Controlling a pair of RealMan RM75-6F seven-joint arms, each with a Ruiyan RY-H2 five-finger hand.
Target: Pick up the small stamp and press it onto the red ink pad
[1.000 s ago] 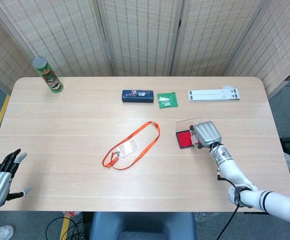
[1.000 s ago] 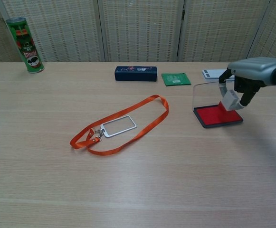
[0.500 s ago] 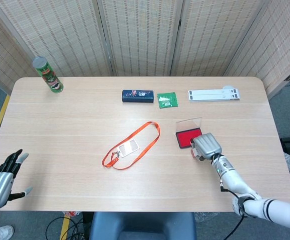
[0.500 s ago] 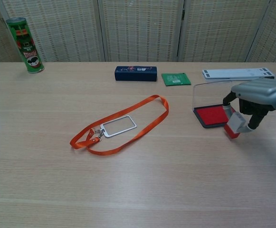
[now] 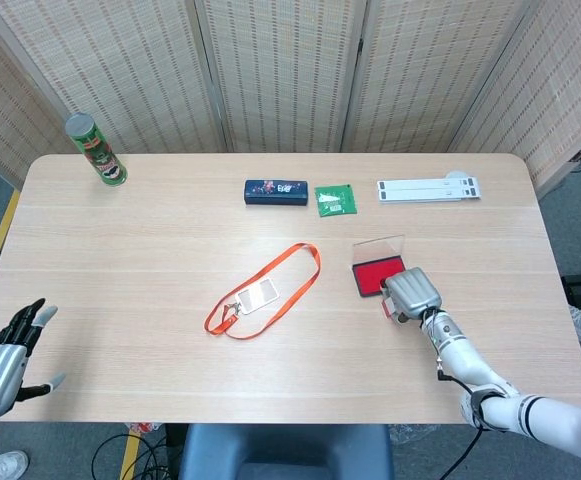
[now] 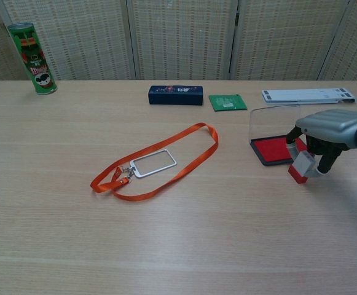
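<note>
My right hand [image 6: 327, 132] [image 5: 413, 293] grips the small stamp [image 6: 302, 166], a pale block with a red base, tilted just above the table at the near right corner of the red ink pad [image 6: 274, 150] [image 5: 376, 276]. The pad lies open in its black tray, its clear lid [image 6: 265, 121] standing up behind it. In the head view the stamp is mostly hidden under the hand. My left hand [image 5: 0, 360] hangs off the table's near left corner, fingers spread, holding nothing.
An orange lanyard with a badge holder [image 6: 155, 161] lies mid-table. Along the back stand a dark blue case [image 6: 175, 94], a green packet [image 6: 227, 101] and a white strip [image 6: 307, 94]. A green can [image 6: 32, 58] stands at the far left corner.
My right hand carried the stamp from over the ink pad toward me and down, off the pad's near right corner. The left hand barely moved.
</note>
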